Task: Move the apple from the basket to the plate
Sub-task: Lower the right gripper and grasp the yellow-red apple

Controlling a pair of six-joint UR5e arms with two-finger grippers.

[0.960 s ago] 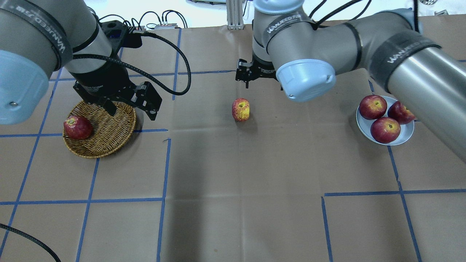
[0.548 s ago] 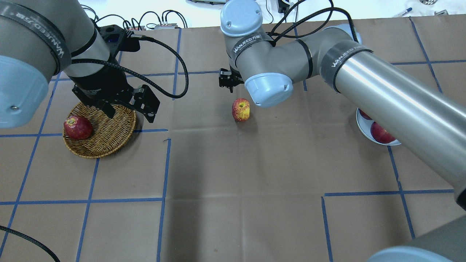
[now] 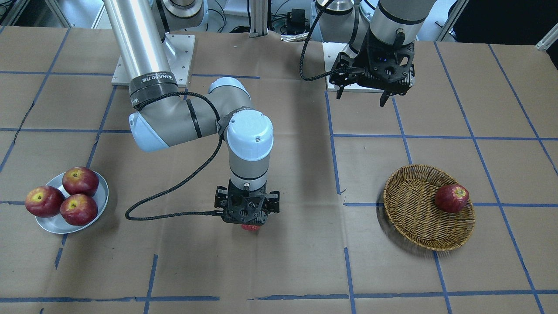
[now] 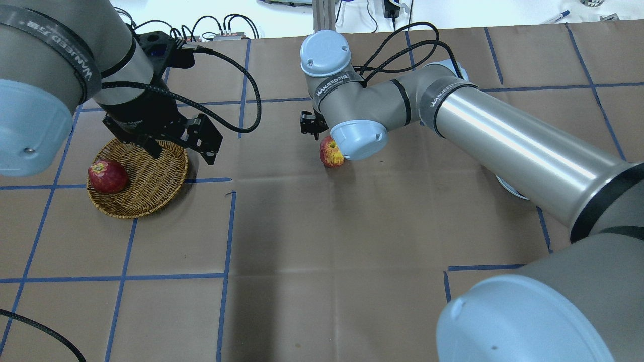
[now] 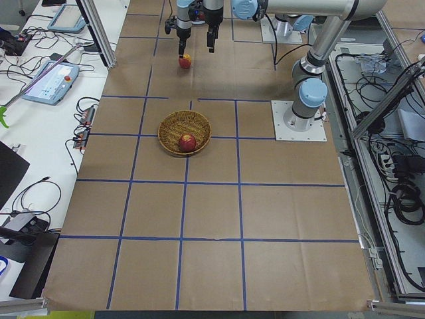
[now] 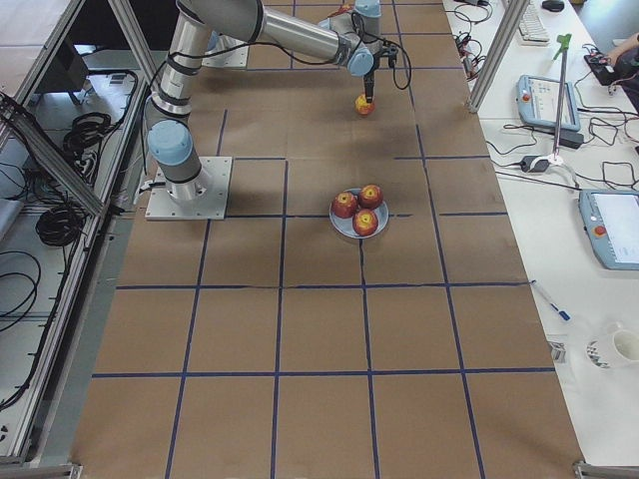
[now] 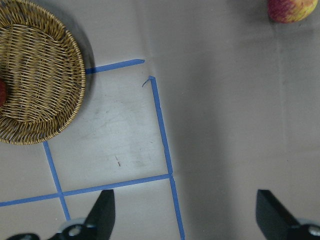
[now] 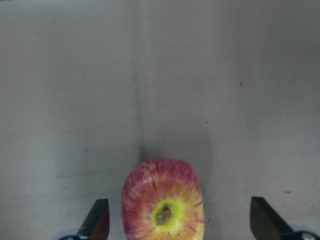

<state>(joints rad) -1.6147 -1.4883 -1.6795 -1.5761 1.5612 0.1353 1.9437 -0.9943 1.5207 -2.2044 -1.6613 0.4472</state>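
The streaky apple [image 4: 330, 152] with the yellow stem patch lies on the paper-covered table, mid-table, outside the wicker basket [image 4: 146, 186]. My right gripper [image 3: 247, 218] hangs open straight over it. In the right wrist view the apple [image 8: 164, 207] sits between the two spread fingers [image 8: 100, 220]. In the front view only a red sliver of the apple [image 3: 250, 227] shows under the gripper. My left gripper [image 4: 180, 151] is open and empty above the basket's right rim. The metal plate [image 3: 48, 226] is far off on the right arm's side.
One dark red apple [image 4: 107, 176] lies in the basket. Three dark red apples [image 3: 78, 181] fill the plate. My right arm's forearm [image 4: 503, 146] hides most of the plate in the overhead view. Blue tape lines [image 4: 226, 226] cross the brown paper.
My right arm has swung left and come down until its open gripper is over the apple. The apple has not moved. My left gripper stays by the basket.
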